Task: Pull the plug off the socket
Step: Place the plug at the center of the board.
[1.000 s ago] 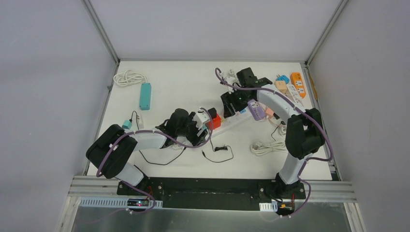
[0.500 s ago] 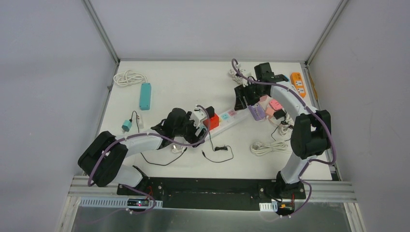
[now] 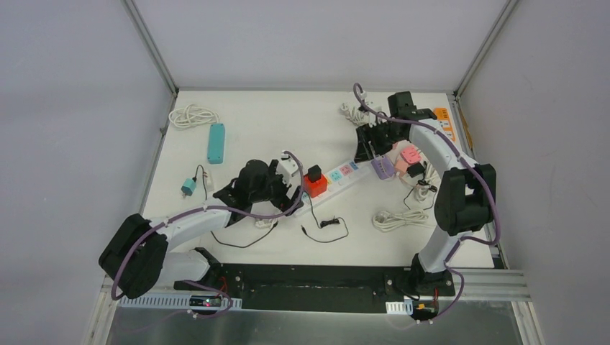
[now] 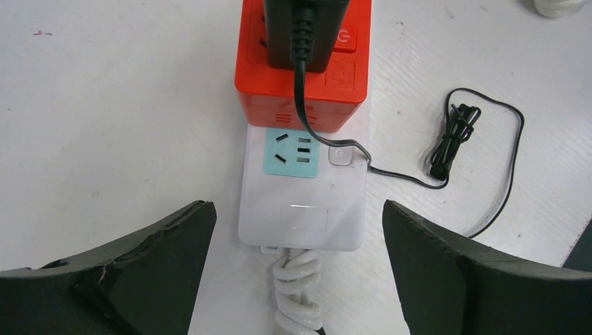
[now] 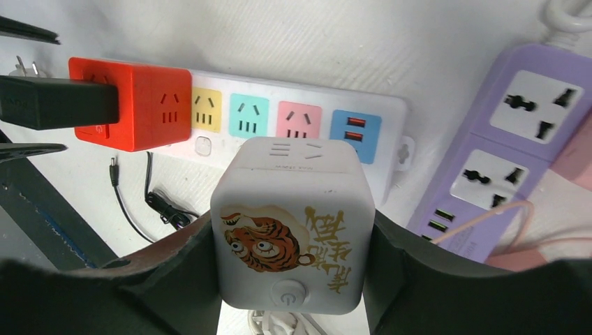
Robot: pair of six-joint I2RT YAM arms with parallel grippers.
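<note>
While the right gripper clamps the white cube plug by its sides, left gripper gapes wide over white power strip, holding nothing.

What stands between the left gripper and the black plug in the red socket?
Nothing visible. The open left gripper faces the black plug over the white power strip; only the plug's own cord trails there.

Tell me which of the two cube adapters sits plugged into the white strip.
The red cube, on the white strip with a black plug in it. The white tiger-print cube is clamped in the right gripper, in no socket.
</note>
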